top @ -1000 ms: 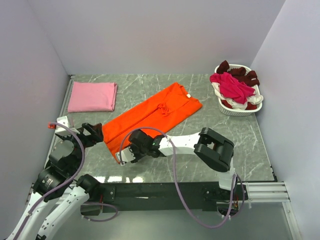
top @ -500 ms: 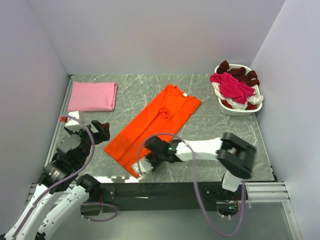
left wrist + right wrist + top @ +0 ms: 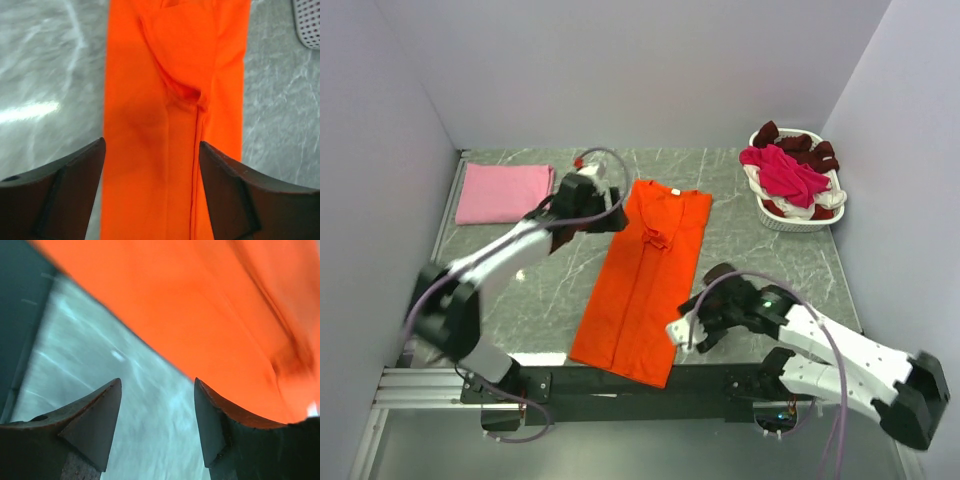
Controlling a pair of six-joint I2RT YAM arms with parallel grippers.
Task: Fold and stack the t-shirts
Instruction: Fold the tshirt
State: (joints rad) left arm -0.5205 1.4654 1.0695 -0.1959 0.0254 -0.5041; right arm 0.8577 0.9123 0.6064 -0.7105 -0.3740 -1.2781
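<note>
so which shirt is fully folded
The light pink shirt in the far left corner, a neat flat rectangle; the orange shirt lies long, the magenta shirt is bunched in the basket.

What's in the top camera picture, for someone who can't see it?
A long orange t-shirt, folded into a strip, lies down the middle of a table. The left pincer is at its collar end, the right pincer by its near end. A folded pink t-shirt lies back left; a white basket of shirts back right.
</note>
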